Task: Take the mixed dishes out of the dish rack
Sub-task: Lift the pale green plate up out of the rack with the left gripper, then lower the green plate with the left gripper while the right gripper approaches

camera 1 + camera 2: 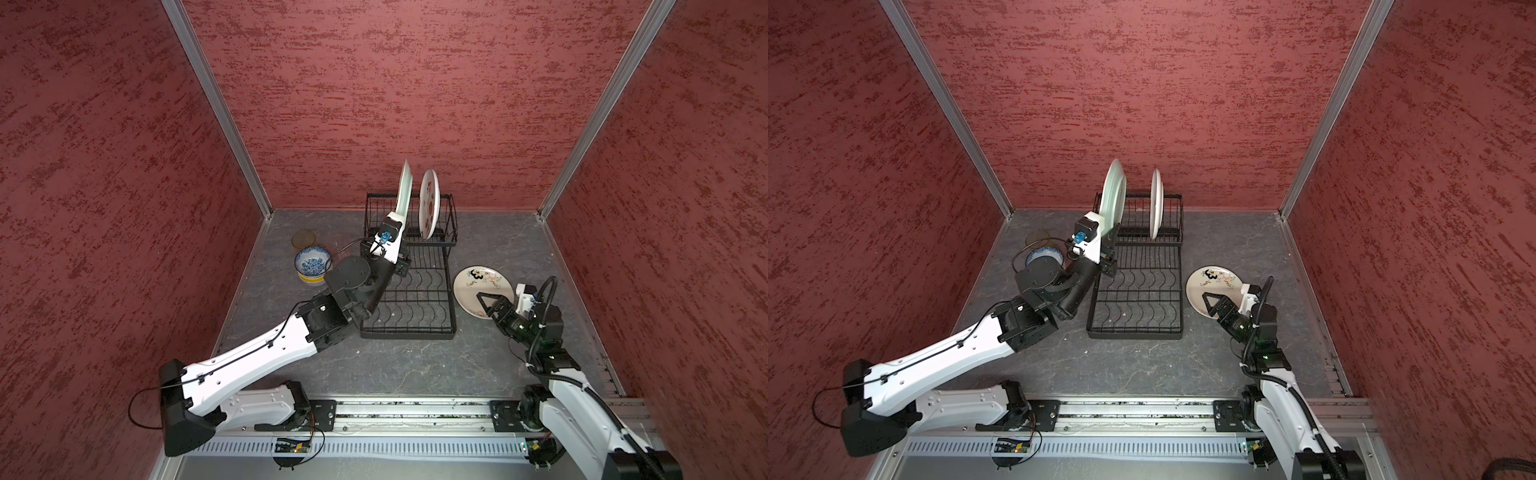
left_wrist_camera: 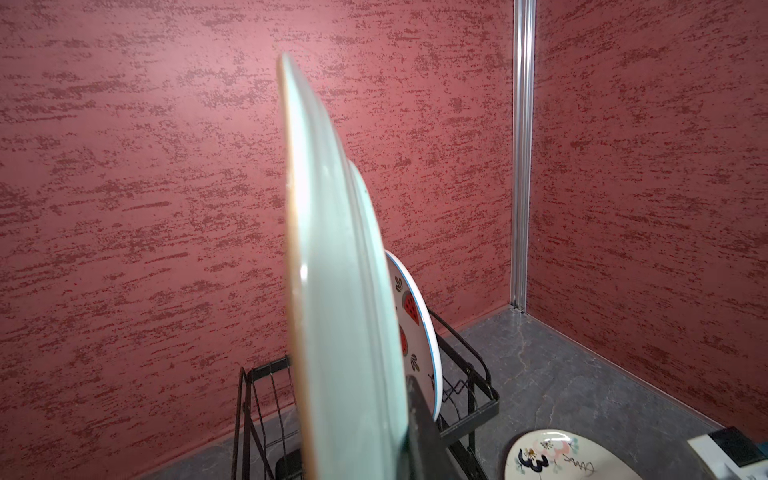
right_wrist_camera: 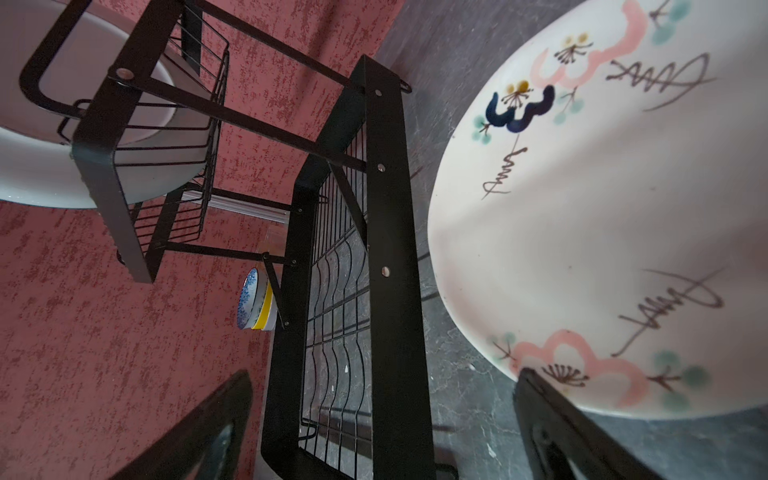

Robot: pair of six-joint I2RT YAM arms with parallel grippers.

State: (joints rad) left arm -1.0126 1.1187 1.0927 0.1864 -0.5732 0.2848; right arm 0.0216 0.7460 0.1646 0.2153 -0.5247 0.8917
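Observation:
The black wire dish rack (image 1: 405,334) (image 1: 1133,332) stands mid-table. My left gripper (image 1: 402,232) (image 1: 1109,235) is shut on the lower rim of a pale greenish-white plate (image 1: 404,187) (image 2: 345,291), held on edge over the raised back tier. One dark finger (image 2: 424,428) presses its face; the other is hidden behind it. A watermelon plate (image 1: 429,203) (image 2: 415,324) stands upright in the back tier. A flowered plate (image 1: 471,286) (image 3: 582,228) lies flat on the table right of the rack. My right gripper (image 1: 484,301) (image 3: 382,415) hovers open at its near edge, holding nothing.
Left of the rack, a blue-white bowl (image 1: 312,262) (image 3: 249,303) sits nested in a yellow bowl (image 1: 314,281). An amber glass (image 1: 304,239) stands behind them. The rack's flat front tier (image 1: 1136,291) holds no dishes. Red walls enclose the table on three sides.

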